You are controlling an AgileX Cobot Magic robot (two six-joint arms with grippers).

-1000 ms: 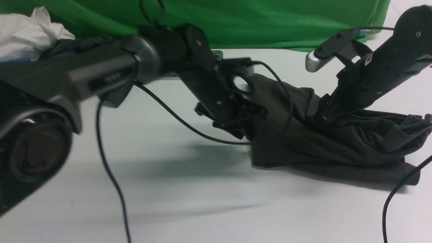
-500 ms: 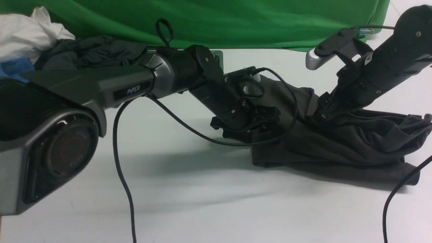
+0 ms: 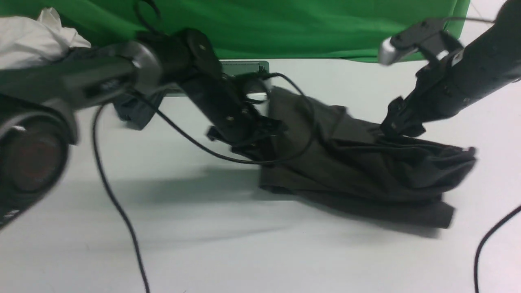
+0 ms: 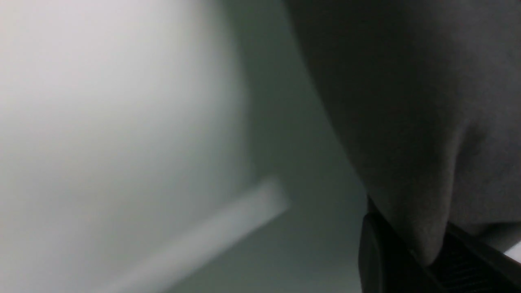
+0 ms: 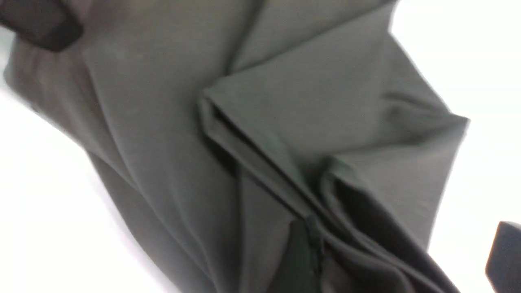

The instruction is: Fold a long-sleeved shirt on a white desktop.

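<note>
The long-sleeved shirt (image 3: 366,175) is lying bunched on the white bench (image 3: 203,252), toward 3 o'clock from the middle as we are looking forward. Our left end effector (image 3: 260,145) is pinching its 9 o'clock edge; our right end effector (image 3: 401,129), at its 1 o'clock, is standing spread.

My 2 arms, black, grey and silver

My left arm (image 3: 93,79) is matte dark grey with a silver collar (image 3: 143,61). Behind that collar is 1 big round joint cap (image 3: 30,160). Past the collar, a black link with small screws (image 3: 230,119) ends in my blocky black left gripper (image 3: 262,148). A thin black cable (image 3: 120,211) loops below the collar. Right of the collar, my black right arm (image 3: 472,77) carries a silver-tipped camera (image 3: 411,38).
</note>
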